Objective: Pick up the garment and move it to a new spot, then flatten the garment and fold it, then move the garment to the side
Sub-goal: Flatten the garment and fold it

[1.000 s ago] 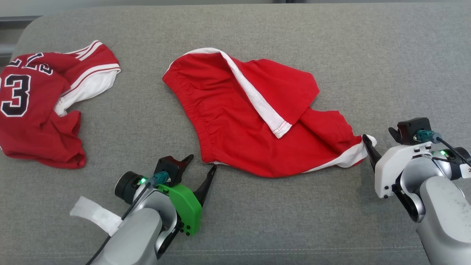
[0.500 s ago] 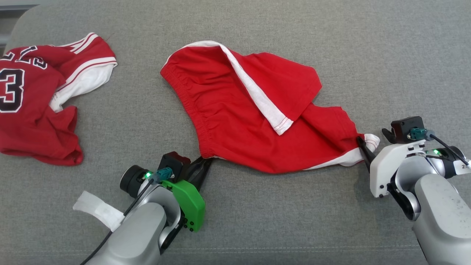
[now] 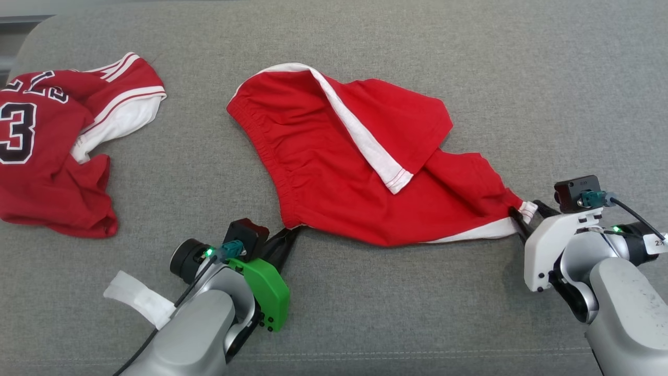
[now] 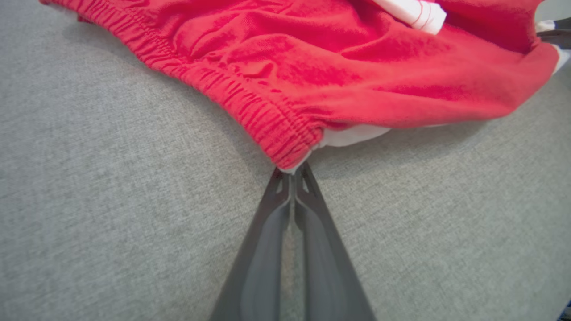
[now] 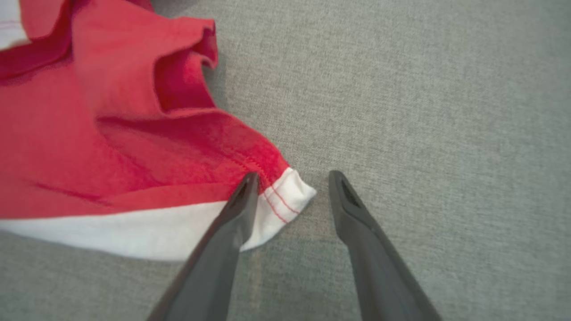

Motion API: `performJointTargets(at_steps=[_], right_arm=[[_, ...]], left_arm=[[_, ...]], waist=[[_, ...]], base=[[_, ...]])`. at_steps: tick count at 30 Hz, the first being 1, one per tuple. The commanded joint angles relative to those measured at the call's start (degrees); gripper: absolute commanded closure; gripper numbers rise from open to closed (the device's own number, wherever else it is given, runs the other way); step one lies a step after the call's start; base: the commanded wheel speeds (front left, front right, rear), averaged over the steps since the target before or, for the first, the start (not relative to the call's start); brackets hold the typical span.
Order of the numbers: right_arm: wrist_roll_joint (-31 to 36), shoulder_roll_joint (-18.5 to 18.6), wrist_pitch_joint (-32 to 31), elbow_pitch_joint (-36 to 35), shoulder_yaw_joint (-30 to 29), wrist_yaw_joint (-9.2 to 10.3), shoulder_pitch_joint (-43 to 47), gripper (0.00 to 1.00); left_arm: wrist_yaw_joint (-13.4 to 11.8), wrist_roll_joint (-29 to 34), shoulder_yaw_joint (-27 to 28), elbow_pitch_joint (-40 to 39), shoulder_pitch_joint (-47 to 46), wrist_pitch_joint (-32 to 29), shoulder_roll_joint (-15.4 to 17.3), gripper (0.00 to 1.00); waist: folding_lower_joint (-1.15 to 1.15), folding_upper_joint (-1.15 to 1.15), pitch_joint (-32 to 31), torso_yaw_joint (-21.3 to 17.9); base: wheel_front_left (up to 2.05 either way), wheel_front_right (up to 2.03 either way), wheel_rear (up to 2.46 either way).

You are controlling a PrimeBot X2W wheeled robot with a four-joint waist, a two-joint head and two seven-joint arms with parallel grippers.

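Observation:
The garment (image 3: 339,172) is a pair of red shorts with white trim, lying crumpled on the grey cushion (image 3: 469,324), one leg folded over the middle. My left gripper (image 3: 292,232) is at its near waistband corner. In the left wrist view the gripper (image 4: 292,171) is shut, pinching the tip of the elastic waistband (image 4: 276,129). My right gripper (image 3: 524,211) is at the garment's right end. In the right wrist view its jaws (image 5: 292,178) stand apart, with the white hem corner (image 5: 285,196) lying between them against the left finger.
A second red piece, a jersey (image 3: 52,156) with a black number and white stripes, lies bunched at the far left. The cushion's rounded back corner (image 3: 31,36) is at the upper left. Bare grey fabric spreads to the right and near side.
My left gripper went from wide open to shut on the waistband corner. The right gripper slid onto the hem corner and its jaws narrowed a little. The view shifted slightly.

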State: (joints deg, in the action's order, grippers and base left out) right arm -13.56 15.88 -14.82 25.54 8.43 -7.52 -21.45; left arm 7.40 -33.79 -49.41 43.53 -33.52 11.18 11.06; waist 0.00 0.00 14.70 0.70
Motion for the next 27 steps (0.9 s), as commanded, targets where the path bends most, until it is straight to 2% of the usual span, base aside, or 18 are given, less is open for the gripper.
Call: performJointTargets(at_steps=[1, 2, 3, 12, 20, 27], right_arm=[[-0.5, -0.2, -0.6, 0.1, 0.0, 0.06, 0.2, 0.75], [-0.6, -0.2, -1.1, 0.4, -0.1, 0.07, 0.2, 0.91], [-0.6, -0.1, -1.5, 0.7, 0.0, 0.08, 0.1, 1.00], [-2.2, -1.8, 0.1, -0.9, -3.2, 0.08, -0.2, 1.00], [-8.6, -5.2, 0.6, -5.7, -7.9, 0.07, -0.9, 1.00], [-10.6, -7.1, -1.3, -10.4, -10.5, 0.06, -4.1, 1.00]], left_arm=[[0.1, -0.6, -0.1, 0.3, -1.1, 0.4, 0.2, 1.00], [0.1, -0.6, -0.2, 0.4, -1.3, 0.4, 0.2, 1.00], [0.1, -0.7, -0.3, 0.5, -1.5, 0.5, 0.1, 1.00], [-0.5, -3.3, 2.9, 0.0, -2.3, 2.5, 0.0, 1.00], [-1.8, -4.6, 6.2, -6.6, -2.6, 3.3, 2.9, 1.00], [-2.9, -6.7, 8.3, -14.0, -4.8, -0.6, 5.8, 1.00]], waist=[[0.00, 0.00, 0.2, 0.0], [0.00, 0.00, 0.3, 0.0], [0.00, 0.00, 0.4, 0.1], [0.00, 0.00, -0.5, 0.4], [0.00, 0.00, -4.1, 0.5], [0.00, 0.00, -5.0, -0.3]], base=[[0.00, 0.00, 0.00], [0.00, 0.00, 0.00], [0.00, 0.00, 0.00], [0.00, 0.00, 0.00], [0.00, 0.00, 0.00], [0.00, 0.00, 0.00]])
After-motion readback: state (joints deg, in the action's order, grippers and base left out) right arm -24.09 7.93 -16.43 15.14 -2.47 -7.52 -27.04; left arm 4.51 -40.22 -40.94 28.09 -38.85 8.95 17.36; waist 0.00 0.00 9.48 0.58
